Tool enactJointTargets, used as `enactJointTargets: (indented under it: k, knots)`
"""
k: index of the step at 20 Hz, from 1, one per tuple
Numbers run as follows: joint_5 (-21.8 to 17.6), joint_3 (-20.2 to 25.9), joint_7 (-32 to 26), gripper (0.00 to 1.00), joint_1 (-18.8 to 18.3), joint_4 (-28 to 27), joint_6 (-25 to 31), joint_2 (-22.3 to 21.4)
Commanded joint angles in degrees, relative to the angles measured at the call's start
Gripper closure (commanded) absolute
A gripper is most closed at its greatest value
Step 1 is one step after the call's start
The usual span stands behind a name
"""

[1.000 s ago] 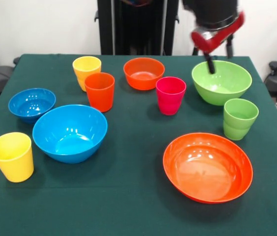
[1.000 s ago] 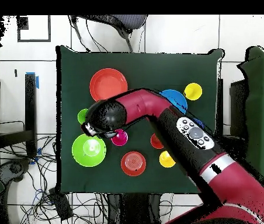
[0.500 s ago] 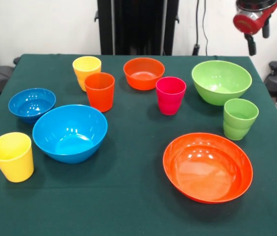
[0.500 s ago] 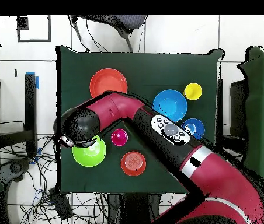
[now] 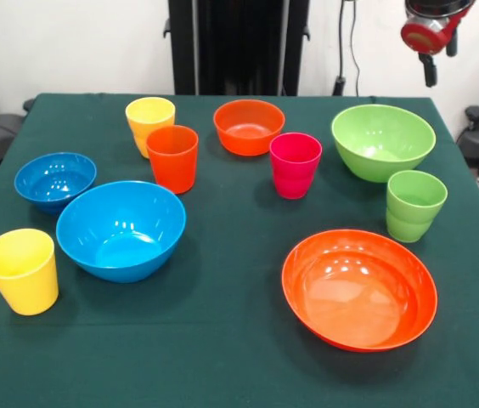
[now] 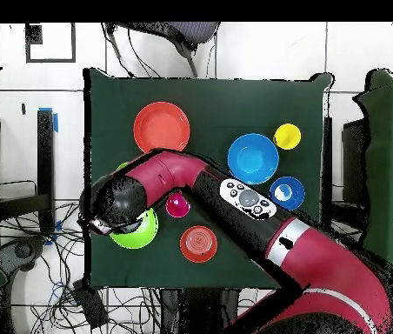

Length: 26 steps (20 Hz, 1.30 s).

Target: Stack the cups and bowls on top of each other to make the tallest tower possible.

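Ten pieces sit unstacked while the gripper (image 5: 431, 51), open, hangs upper right; descending off-centre could tip the lime bowl (image 5: 383, 140) below.

Count on counter (image 5: 239, 357): five cups (image 5: 172, 158), five bowls (image 5: 121, 229). Cups: two yellow, one orange, one pink-red, one green.

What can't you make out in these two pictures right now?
- Gripper, front view: cut off by the top edge.
- Green cup, orange cup, one yellow cup, overhead view: hidden under the arm.
- Green bowl, overhead view: partly covered by the arm.
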Motion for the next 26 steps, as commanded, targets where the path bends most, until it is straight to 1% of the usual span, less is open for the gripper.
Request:
enactJointTargets:
  k: [1, 4, 6, 9, 12, 15, 20, 22, 23, 26]
  knots:
    - [-6.8, -2.3, -11.5, 0.0, 0.3, 4.4, -0.6, 2.7]
    - [-8.1, -2.2, -11.8, 0.0, -0.3, 5.0, -0.3, 2.4]
    - [-9.3, -1.7, -12.2, 0.0, -1.0, 5.6, -1.1, 2.2]
    - [-11.7, 0.2, -13.3, 0.0, -2.1, 6.2, -4.7, 2.5]
    - [-13.5, -0.2, -13.1, 0.0, -2.2, 6.5, -4.8, 1.8]
    - [-15.8, -0.2, -12.8, 0.0, -2.1, 6.9, -6.5, 1.6]
    - [-18.7, -1.0, -12.0, 0.0, -1.7, 7.4, -8.4, 2.5]
    - [-20.8, -1.2, -11.4, 0.0, -1.3, 7.1, -10.6, 2.8]
    - [-22.3, -2.2, -10.9, 0.0, -0.8, 6.6, -11.4, 3.2]
    - [-24.3, -4.0, -10.6, 0.0, 0.1, 5.6, -11.7, 4.4]
